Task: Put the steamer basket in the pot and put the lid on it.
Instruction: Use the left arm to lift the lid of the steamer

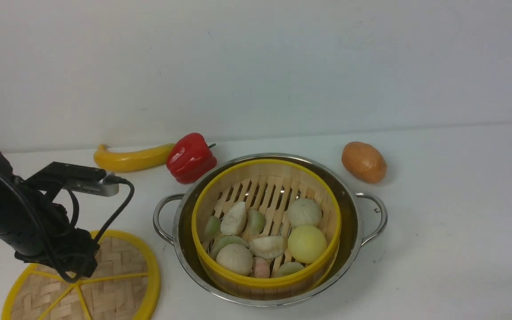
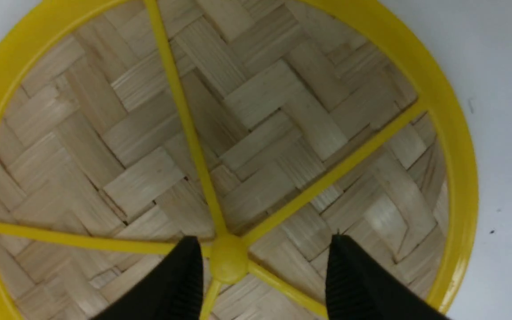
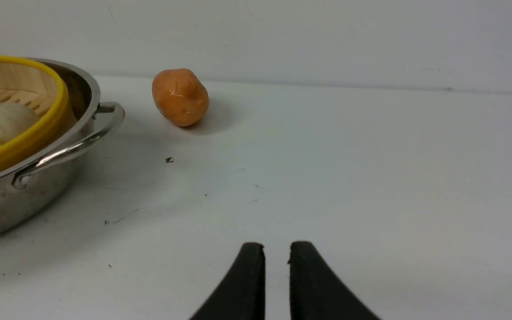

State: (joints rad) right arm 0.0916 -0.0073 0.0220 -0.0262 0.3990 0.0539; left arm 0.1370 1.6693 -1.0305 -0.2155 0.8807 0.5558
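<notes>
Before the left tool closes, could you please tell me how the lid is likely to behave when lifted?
The lid looks light: thin woven bamboo in a plastic rim. It should be stiff, braced by spokes. Held only by its small smooth knob, which sits below the open fingers of the left tool, it may tilt or slip.

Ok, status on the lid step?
Left gripper open, jaws above knob of lid, no grip. Right gripper nearly shut, empty. Steamer basket in pot, uncovered. Nothing between lid and pot.
</notes>
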